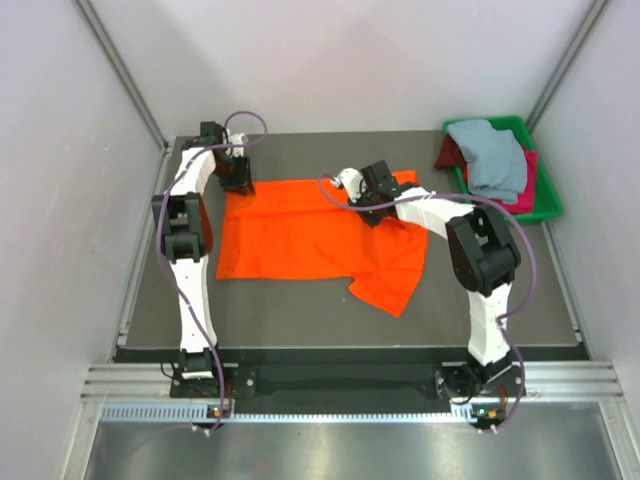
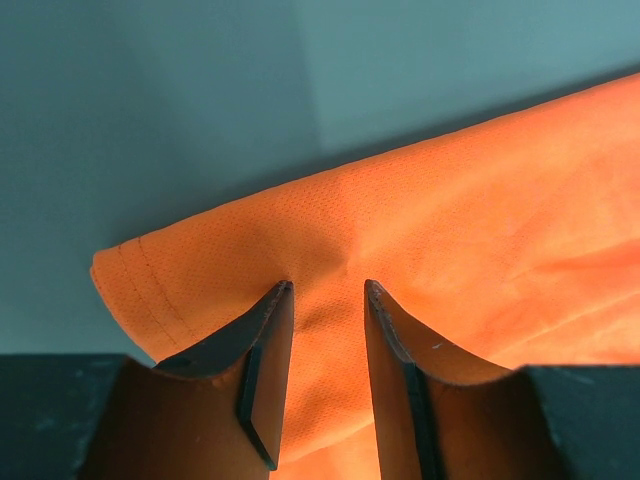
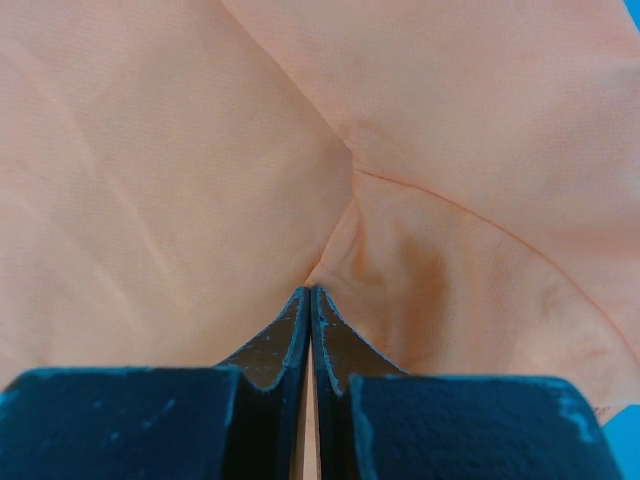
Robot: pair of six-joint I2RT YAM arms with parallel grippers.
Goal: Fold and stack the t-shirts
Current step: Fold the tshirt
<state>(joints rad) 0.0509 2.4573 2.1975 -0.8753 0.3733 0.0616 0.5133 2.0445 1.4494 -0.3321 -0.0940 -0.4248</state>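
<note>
both grippers were at the orange t-shirt [image 1: 310,235] spread on the table [image 1: 500,310].
left gripper [image 2: 328,290] was part open over the far-left corner; right gripper [image 3: 310,292] was closed tight on the cloth well inside the far edge.

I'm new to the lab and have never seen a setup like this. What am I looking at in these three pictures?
Two robot arms are bolted at the table's near edge. The overhead picture looks down on them; the other two come from cameras on each wrist, looking along the fingers. An orange t-shirt lies spread on the table. The left gripper's part-open fingers are over the cloth near the shirt's hem, holding nothing; the right gripper is pinched shut on the cloth. At the far right, a green tray holds a grey-blue shirt and dark red ones.
</note>
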